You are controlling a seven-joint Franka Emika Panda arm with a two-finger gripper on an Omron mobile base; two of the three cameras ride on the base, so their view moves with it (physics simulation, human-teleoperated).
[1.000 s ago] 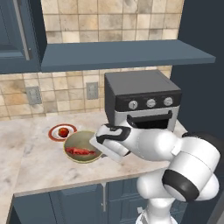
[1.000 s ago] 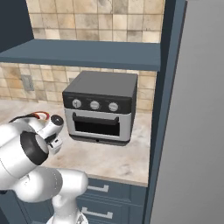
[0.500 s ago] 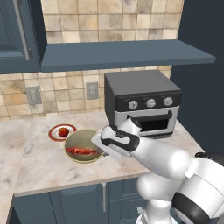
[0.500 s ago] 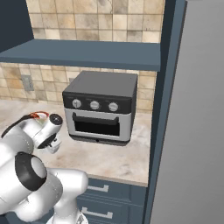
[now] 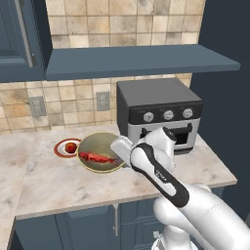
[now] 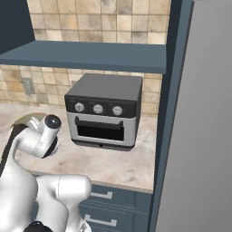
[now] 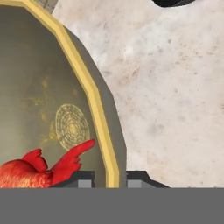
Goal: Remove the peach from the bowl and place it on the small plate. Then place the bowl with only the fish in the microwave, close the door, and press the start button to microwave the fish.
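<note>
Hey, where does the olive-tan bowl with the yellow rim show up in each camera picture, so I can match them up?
Left base view: the shallow olive-tan bowl with the yellowish rim is held left of centre just above the counter.
Right base view: a sliver of rim at the far left, behind the arm.
Hand view: it covers the left half, rim between the fingertips.
Shared landmark: the silver and black toaster oven.
</note>
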